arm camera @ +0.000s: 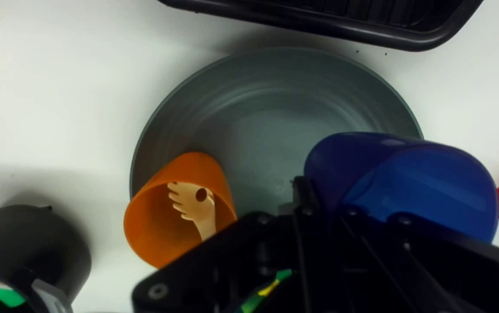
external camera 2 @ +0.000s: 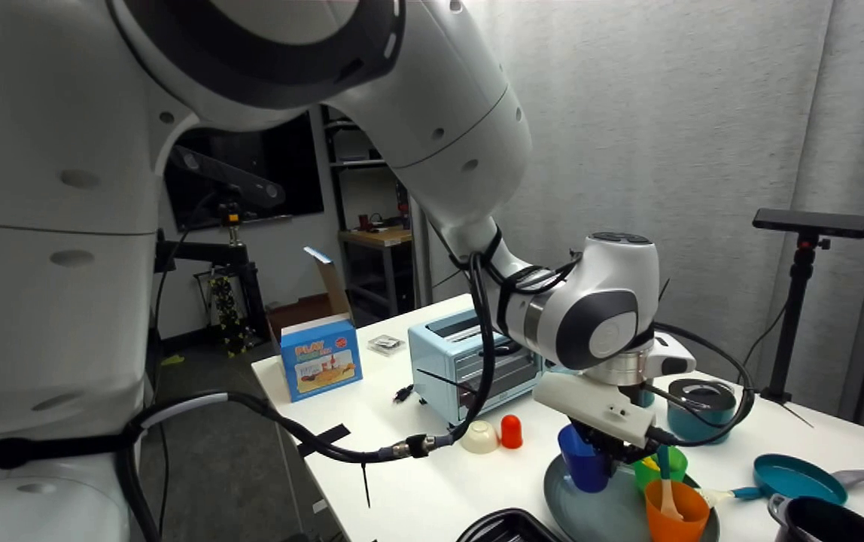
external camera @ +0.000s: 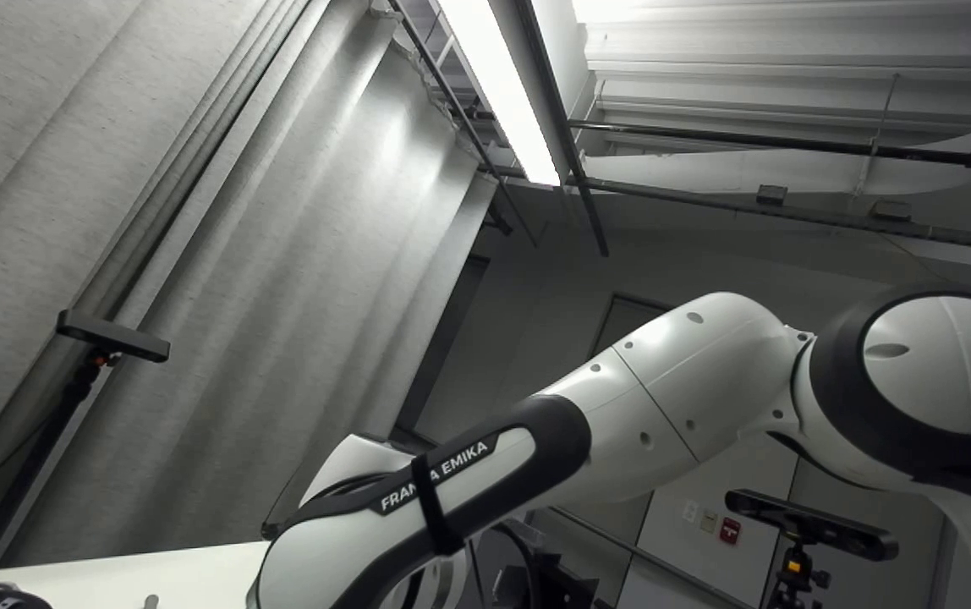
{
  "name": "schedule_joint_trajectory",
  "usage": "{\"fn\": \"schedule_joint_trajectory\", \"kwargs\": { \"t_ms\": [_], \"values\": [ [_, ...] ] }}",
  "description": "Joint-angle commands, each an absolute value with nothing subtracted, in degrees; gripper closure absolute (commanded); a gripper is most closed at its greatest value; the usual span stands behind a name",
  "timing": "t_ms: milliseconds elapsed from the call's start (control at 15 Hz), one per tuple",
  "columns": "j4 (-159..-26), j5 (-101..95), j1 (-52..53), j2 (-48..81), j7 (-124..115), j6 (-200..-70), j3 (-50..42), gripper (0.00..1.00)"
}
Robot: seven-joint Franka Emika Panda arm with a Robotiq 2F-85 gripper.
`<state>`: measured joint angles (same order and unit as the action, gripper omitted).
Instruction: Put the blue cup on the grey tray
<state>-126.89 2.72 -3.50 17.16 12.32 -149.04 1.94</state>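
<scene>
The blue cup (external camera 2: 582, 461) is over the round grey tray (external camera 2: 584, 510) in an exterior view, tilted a little. In the wrist view the blue cup (arm camera: 427, 182) hangs over the right part of the grey tray (arm camera: 275, 113). My gripper (arm camera: 325, 206) is shut on the cup's wall, with one finger outside and the other on the inner side. The gripper (external camera 2: 613, 450) is partly hidden under its white cover in an exterior view. I cannot tell whether the cup's base touches the tray.
An orange cup (arm camera: 201, 174) with a cream utensil stands on the tray's left in the wrist view. A green cup (external camera 2: 674, 463) stands beside it. A black tray (arm camera: 340, 26), a red piece (external camera 2: 511, 431), a toaster oven (external camera 2: 447, 376) and a teal pan (external camera 2: 797, 476) are around.
</scene>
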Motion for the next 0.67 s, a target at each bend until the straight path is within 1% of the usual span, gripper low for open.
{"fn": "schedule_joint_trajectory", "kwargs": {
  "t_ms": [0,600],
  "values": [
    [-125.6,1.1,-2.5,18.5,9.9,-146.3,1.2,0.99],
    [-121.3,2.4,-3.0,23.0,10.9,-146.6,2.2,0.99]
  ]
}}
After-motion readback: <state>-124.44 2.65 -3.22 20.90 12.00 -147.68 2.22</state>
